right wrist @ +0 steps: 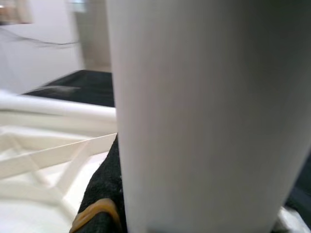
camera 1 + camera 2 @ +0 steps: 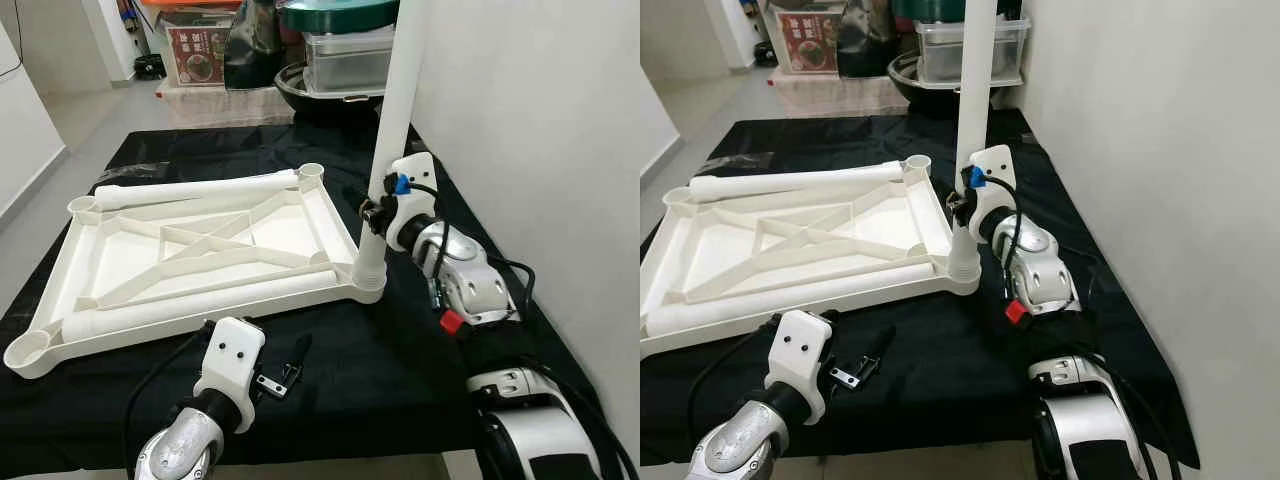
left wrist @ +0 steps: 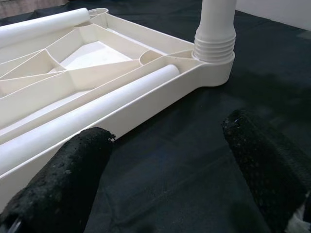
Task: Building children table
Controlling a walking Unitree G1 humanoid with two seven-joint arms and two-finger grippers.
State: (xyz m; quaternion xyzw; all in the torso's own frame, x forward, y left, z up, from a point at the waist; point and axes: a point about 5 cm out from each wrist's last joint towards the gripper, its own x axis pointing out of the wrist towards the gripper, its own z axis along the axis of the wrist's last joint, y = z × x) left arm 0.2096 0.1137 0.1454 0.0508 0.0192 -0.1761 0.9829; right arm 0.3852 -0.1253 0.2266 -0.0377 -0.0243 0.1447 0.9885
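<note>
— Right gripper, what does it do?
— It is closed on the upright leg, low on the tube, just above the corner socket of the tabletop. In the right wrist view the white tube is pressed against one black finger.

— And the left gripper?
— It is spread wide with nothing between the fingers. It hovers low over the black cloth, in front of the near edge of the tabletop and not touching it.

— Now the things, biggest first, please.
— First the black cloth, which covers the whole work surface. On it lies the white tabletop, upside down, so its ribs and crossed braces face up. It has a round socket at each corner.

— Where are the legs?
— One leg stands vertical in the near right socket; its threaded end sits in the socket. Two other legs lie flat inside the tabletop: a far leg along the back edge and a near leg along the front edge.

— Anything smaller?
— A small metal piece is part of the left gripper, just beside the left wrist. Behind the table some boxes and a dark bowl are stacked.
</note>
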